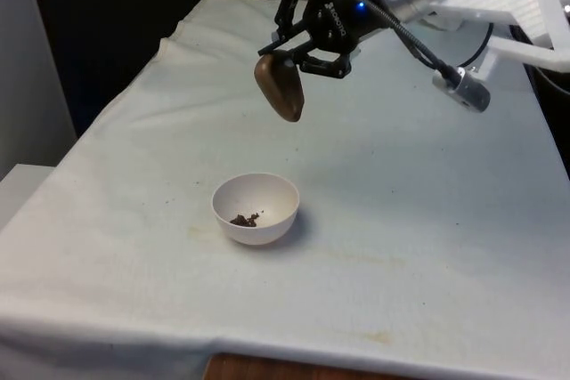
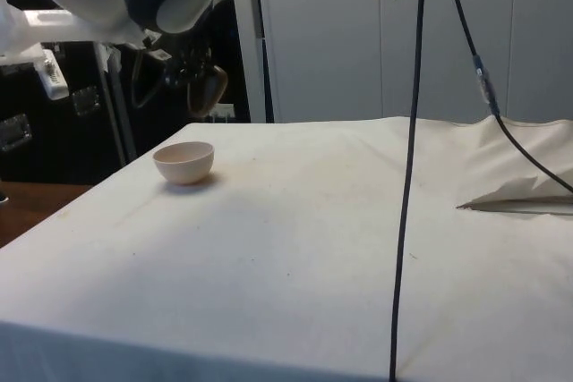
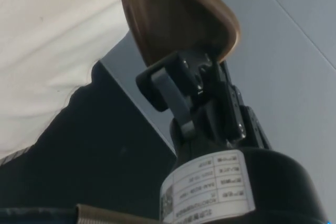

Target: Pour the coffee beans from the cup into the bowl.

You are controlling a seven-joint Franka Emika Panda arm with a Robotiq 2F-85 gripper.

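Cup: a brown cup [image 1: 280, 88] hangs tipped in mid-air in the upper middle of the front view, mouth angled down, above and a little behind the bowl.
Jaws: the black gripper [image 1: 303, 52] has its jaws clamped on the cup's rim; in the wrist view the gripper [image 3: 202, 77] pinches the edge of the cup [image 3: 178, 17], one finger [image 3: 168, 90] lying across the rim.
Bowl: a white bowl [image 1: 267, 193] sits upright on the bench at the lower middle of the front view; in the side view the bowl [image 2: 184, 163] stands at middle left, below the cup [image 2: 206, 91].
Beans: a small dark heap of coffee beans [image 1: 246, 219] lies on the bowl's floor.
Bench: white cloth [image 1: 427, 220], lightly stained near the bowl and creased along its far edge.
Writing: small white lettering on the gripper body in the front view, too small to read; a white label [image 3: 212, 182] with printed lines and a square code on the gripper's round base in the wrist view, text not legible.
Cable: a black cable [image 2: 410, 167] hangs down the right half of the side view.
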